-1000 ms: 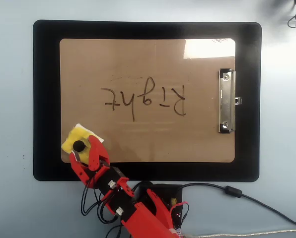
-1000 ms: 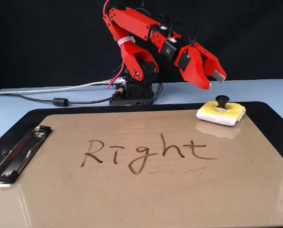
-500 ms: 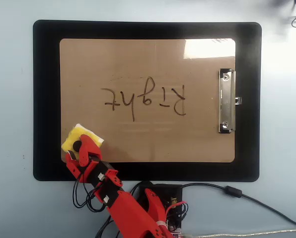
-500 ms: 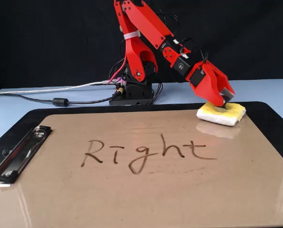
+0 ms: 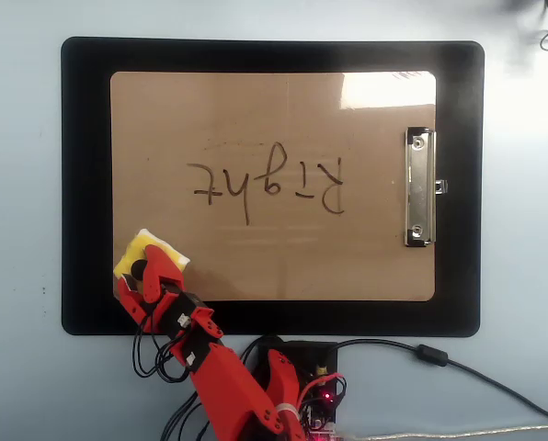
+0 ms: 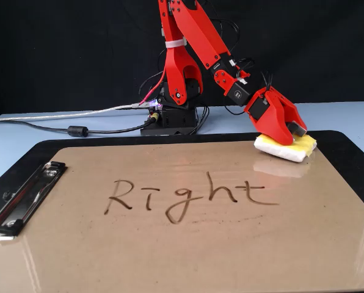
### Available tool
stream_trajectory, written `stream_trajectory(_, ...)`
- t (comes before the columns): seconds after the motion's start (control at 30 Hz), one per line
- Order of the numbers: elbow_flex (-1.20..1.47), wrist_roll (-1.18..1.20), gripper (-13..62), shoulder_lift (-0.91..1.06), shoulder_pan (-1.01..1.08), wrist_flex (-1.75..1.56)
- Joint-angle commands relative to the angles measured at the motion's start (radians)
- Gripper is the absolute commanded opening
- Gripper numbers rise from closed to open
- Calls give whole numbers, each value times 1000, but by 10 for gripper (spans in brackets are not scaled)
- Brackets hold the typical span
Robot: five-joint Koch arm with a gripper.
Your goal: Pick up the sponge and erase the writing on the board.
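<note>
So the sponge (image 5: pixel 138 252) sat at the board's (image 5: pixel 274 110) corner nearest the arm's base, bottom-left in the overhead view, and the gripper (image 6: pixel 290 132) was right down on it, jaws straddling the black knob (image 5: pixel 139 270). Couldn't tell whether they'd actually clamped yet. The sponge looked soft and light, so I'd say squeeze the knob, not the foam, or it'll just squish. The writing (image 5: pixel 266 184) was mid-board, well apart from the sponge, with nothing between them. The metal clip (image 5: pixel 419 187) sat at the far short edge, out of the way.
</note>
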Motion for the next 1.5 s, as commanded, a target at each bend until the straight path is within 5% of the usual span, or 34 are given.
stream_trajectory(0.0,5,0,229,14,-3,-61)
stream_trajectory(0.1,46,2,-84,41,67,-61)
stream_trajectory(0.43,20,-104,-78,337,163,181)
stream_trajectory(0.57,-230,-67,-78,577,399,848)
stream_trajectory(0.67,-426,190,-78,586,739,1115)
stream_trajectory(0.87,-457,387,-78,393,1250,925)
stream_trajectory(1.47,-232,202,-78,138,1454,509)
